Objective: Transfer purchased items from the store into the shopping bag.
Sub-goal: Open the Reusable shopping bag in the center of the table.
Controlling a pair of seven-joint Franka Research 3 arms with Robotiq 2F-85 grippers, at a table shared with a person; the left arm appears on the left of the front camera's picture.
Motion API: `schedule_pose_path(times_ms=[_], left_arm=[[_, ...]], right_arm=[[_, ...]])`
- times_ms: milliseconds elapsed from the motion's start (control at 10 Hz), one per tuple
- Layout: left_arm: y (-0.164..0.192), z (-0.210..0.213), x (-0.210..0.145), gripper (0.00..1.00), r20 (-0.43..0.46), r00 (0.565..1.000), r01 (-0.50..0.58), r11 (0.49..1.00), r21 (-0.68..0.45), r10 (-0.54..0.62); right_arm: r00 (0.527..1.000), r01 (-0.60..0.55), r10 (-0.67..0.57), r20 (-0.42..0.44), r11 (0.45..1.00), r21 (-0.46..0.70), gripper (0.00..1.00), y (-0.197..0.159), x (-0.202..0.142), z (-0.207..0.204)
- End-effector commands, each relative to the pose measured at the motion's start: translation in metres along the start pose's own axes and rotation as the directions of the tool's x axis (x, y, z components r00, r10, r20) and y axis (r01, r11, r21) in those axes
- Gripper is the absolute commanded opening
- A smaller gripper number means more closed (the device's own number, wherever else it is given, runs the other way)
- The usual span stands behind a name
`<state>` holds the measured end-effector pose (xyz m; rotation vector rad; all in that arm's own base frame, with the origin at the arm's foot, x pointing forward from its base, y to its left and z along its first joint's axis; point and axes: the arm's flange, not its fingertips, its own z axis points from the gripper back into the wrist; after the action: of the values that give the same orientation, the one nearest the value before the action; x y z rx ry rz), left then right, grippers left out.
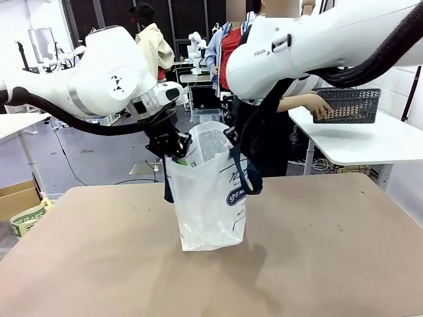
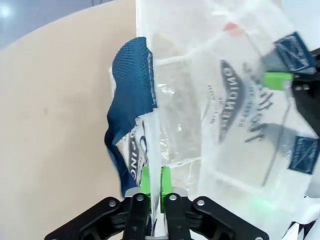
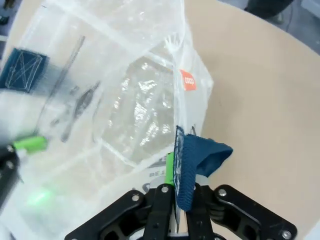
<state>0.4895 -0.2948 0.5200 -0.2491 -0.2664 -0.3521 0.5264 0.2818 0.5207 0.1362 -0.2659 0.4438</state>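
The left jaws and right jaws clamp the shopping bag (image 1: 210,198) rim, spreading it. Thin plastic may slip, collapsing the mouth.

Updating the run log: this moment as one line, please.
bag: upright on table, mouth open | left jaws: shut on rim | right jaws: shut on rim at handle | person's hand: at basket

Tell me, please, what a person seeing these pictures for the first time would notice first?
A clear shopping bag with navy handles stands mid-table on the tan table. The left gripper and the right gripper grip its top from opposite sides, jaws shut on the rim, the right one at a navy handle. Far behind at the right, a person's hand rests on a dark lattice basket on a white table.
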Motion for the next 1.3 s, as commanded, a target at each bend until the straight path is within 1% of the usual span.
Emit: schedule_pose_path(times_ms=[0,200,300,500,600,700,800,900,1000,1100,1200], left_arm=[[0.012,0.007,-0.014,0.00,-0.007,1.000,-0.020,0.997,0.068,0.021],[0.021,0.011,-0.015,0.00,-0.013,0.999,-0.044,0.997,0.069,0.045],[0.021,0.012,-0.017,0.00,-0.012,0.999,-0.039,0.996,0.076,0.041],[0.013,0.013,-0.023,0.00,-0.003,1.000,0.008,0.995,0.104,-0.007],[0.012,0.011,-0.024,0.00,0.018,0.999,0.042,0.989,0.139,-0.045],[0.012,0.008,-0.026,0.00,0.044,0.995,0.078,0.979,0.191,-0.088],[0.010,0.004,-0.028,0.00,0.061,0.987,0.133,0.964,0.232,-0.151],[0.006,0.003,-0.030,0.00,0.082,0.973,0.180,0.935,0.306,-0.214],[0.006,0.001,-0.030,0.00,0.092,0.970,0.185,0.927,0.326,-0.226],[0.008,0.001,-0.029,0.00,0.095,0.969,0.186,0.926,0.328,-0.228],[0.010,-0.001,-0.027,0.00,0.103,0.969,0.182,0.931,0.316,-0.224]], right_arm=[[0.998,-0.056,0.054,-0.033,0.997,-0.053,0.00,-0.013,-0.018,0.006],[0.992,-0.121,0.116,-0.058,0.989,-0.084,0.00,-0.024,-0.020,0.010],[0.984,-0.172,0.166,-0.072,0.980,-0.095,0.00,-0.028,-0.022,0.010],[0.967,-0.252,0.249,-0.048,0.965,-0.078,0.00,-0.033,-0.023,0.012],[0.956,-0.292,0.289,-0.053,0.953,-0.074,0.00,-0.037,-0.025,0.014],[0.956,-0.294,0.292,-0.037,0.954,-0.066,0.00,-0.043,-0.027,0.018],[0.955,-0.287,0.286,-0.077,0.958,-0.003,0.00,-0.046,-0.027,0.024],[0.950,-0.282,0.280,-0.140,0.959,0.008,0.00,-0.045,-0.026,0.030],[0.941,-0.288,0.280,-0.188,0.957,-0.017,0.00,-0.044,-0.024,0.035],[0.933,-0.309,0.294,-0.208,0.950,-0.042,0.00,-0.042,-0.024,0.037],[0.927,-0.336,0.313,-0.204,0.938,-0.084,0.00,-0.041,-0.024,0.036]])
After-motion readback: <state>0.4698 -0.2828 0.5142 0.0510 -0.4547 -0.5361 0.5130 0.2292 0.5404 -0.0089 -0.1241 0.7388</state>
